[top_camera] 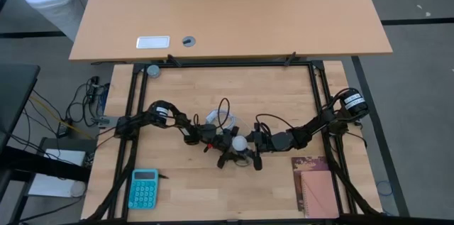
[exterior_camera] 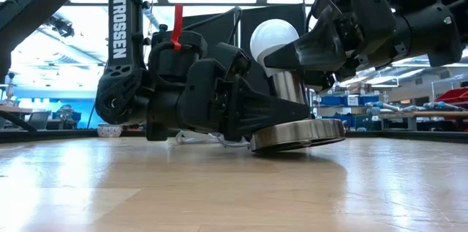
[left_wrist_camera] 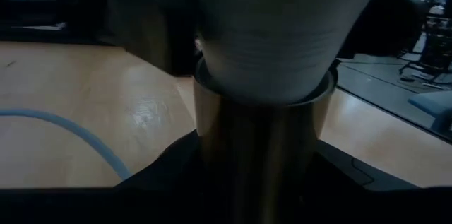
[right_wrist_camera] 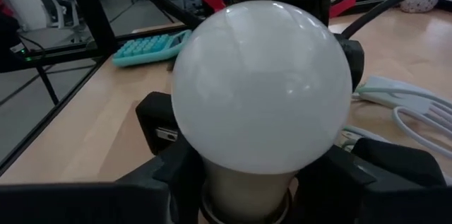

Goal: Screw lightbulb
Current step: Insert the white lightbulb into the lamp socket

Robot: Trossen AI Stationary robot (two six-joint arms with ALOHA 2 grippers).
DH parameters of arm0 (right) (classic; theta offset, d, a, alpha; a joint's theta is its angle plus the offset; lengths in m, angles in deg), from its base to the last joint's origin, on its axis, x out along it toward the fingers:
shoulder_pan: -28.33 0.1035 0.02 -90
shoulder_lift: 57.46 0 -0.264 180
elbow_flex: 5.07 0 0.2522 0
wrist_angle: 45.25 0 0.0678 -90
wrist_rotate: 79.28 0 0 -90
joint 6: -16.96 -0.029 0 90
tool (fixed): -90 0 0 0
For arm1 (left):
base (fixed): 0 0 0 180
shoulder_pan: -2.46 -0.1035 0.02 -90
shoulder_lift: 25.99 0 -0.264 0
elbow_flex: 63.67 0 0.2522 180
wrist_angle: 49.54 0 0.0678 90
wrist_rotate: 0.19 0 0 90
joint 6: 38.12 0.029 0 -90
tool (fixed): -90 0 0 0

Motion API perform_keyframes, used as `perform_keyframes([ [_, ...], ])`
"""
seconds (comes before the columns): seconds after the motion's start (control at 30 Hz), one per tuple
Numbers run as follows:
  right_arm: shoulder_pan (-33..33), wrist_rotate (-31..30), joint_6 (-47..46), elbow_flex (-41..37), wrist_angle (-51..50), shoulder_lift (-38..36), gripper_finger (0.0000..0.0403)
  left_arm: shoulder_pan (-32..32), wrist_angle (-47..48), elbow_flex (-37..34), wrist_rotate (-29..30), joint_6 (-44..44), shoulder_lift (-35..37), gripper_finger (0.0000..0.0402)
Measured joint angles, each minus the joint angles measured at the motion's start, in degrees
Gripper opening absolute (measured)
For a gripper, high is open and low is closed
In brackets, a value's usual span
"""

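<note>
Centrally on the pale wooden table, lightbulb apparently clenched in the right pincer, bright workshop beyond.

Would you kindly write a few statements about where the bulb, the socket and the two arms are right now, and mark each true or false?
1. The lightbulb stands upright in the metal socket. True.
2. The right gripper is parked at the table's edge, far from the bulb. False: it is at the bulb, jaws around its neck.
3. The left gripper holds the socket's body. True.
4. A teal calculator lies on the table near the left arm's side. True.
5. The bulb lies flat on the wood. False: it sits above the socket, globe upward.
</note>
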Motion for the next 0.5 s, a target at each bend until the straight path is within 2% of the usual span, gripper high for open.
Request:
perform_keyframes([
  [0.23, 0.6, -3.0, 0.0, 0.0, -0.4, 0.0, 0.0191, 0.0, 0.0, 0.0, 2.6, -0.9, 0.0, 0.0198],
  [0.5, 2.4, -10.5, 0.0, 0.0, -1.1, 0.0, 0.019, 0.1, 0.0, 0.0, 8.0, -1.6, 0.0, 0.0198],
])
